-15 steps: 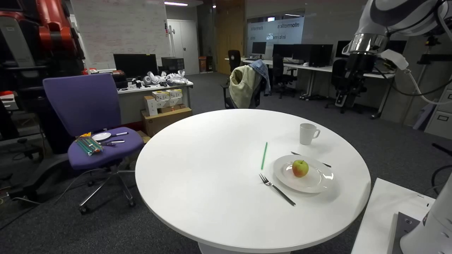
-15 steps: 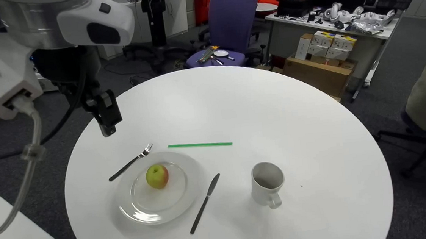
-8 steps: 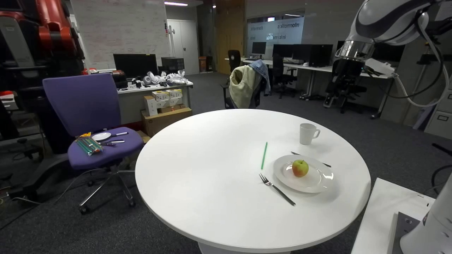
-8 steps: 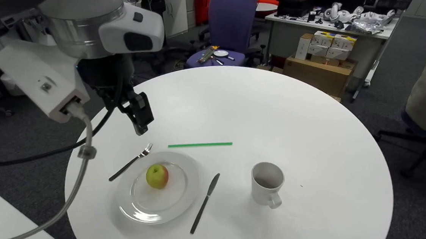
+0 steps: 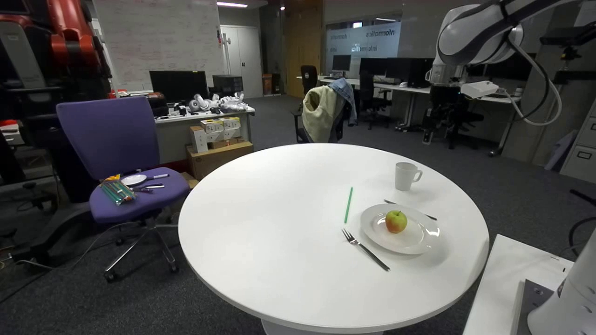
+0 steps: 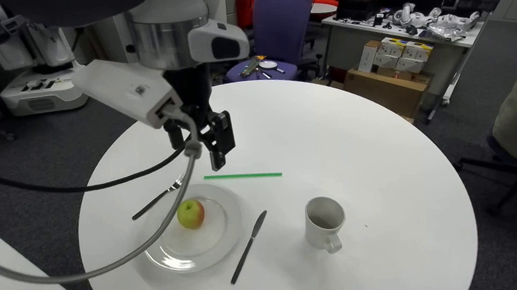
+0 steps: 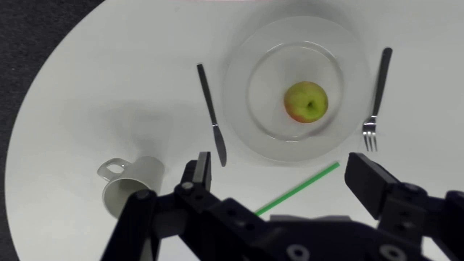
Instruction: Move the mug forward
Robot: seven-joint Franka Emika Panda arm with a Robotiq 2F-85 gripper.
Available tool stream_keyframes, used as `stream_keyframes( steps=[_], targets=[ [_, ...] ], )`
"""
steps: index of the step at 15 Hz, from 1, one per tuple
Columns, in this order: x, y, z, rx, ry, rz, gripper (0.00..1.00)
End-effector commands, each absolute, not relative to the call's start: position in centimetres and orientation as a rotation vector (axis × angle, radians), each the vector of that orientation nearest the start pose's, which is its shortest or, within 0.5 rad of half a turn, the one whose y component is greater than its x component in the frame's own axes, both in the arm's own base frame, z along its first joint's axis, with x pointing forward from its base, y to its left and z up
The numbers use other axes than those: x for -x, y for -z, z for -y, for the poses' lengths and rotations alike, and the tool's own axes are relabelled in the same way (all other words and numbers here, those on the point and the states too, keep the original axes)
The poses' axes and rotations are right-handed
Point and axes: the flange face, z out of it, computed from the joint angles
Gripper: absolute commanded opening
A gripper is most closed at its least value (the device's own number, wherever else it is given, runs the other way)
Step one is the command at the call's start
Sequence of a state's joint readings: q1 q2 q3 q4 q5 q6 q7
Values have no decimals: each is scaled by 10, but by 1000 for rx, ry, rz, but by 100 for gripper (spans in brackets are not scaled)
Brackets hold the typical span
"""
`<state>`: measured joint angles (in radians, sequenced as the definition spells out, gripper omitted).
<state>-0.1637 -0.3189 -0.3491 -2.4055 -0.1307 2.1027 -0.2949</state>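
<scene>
1. Gripper (image 7: 278,160), bottom of the wrist view: released, its dark, blocky fingers spread wide apart. Hangs in the air above the tabletop.
2. Mug (image 7: 149,173), lower left of the wrist view, partly behind one finger: plain white ceramic, smooth short cylinder, loop handle toward the upper left. Upright, right of centre in both exterior views.
3. Green stick (image 7: 297,189), below centre: slim, straight, slanting; lower end hidden by the gripper.
4. Knife (image 7: 211,108), left of centre, between mug and plate: thin dark handle, narrow blade with rounded end.
5. Fork (image 7: 377,96), right side: dark handle, shiny metal prongs pointing down the frame.
6. Plate (image 7: 236,90), upper middle: round, white, glossy, broad-rimmed. Apple (image 7: 306,101) on it: yellow-green blushing red, dimpled.
7. Table (image 5: 260,223), centre in an exterior view: round, smooth, white.
8. Chair (image 5: 109,135), left: purple fabric, wheeled base.
9. Boxes (image 5: 219,160), left of centre: brown cardboard, smaller pale ones stacked on top.
10. Whiteboard (image 5: 160,42), upper left: flat, faint reddish scrawl.
</scene>
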Motion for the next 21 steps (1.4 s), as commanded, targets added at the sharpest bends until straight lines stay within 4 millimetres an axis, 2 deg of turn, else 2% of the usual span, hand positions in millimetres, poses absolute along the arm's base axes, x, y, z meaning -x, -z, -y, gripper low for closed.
stream_keyframes(
  steps=[1, 3, 4, 7, 12, 18, 21],
  targets=[
    [-420, -435, 254, 3238, -12, -204, 100],
    [-432, -438, 265, 3192, 5, -285, 100],
    [-416, -431, 250, 3197, -18, -234, 100],
    [-421, -425, 252, 3197, -42, -237, 100],
    [-424, -426, 254, 3217, 4, -239, 100],
    [-458, -419, 278, 3148, 2, -240, 100],
    [-477, -407, 293, 3113, -32, -225, 100]
  ],
)
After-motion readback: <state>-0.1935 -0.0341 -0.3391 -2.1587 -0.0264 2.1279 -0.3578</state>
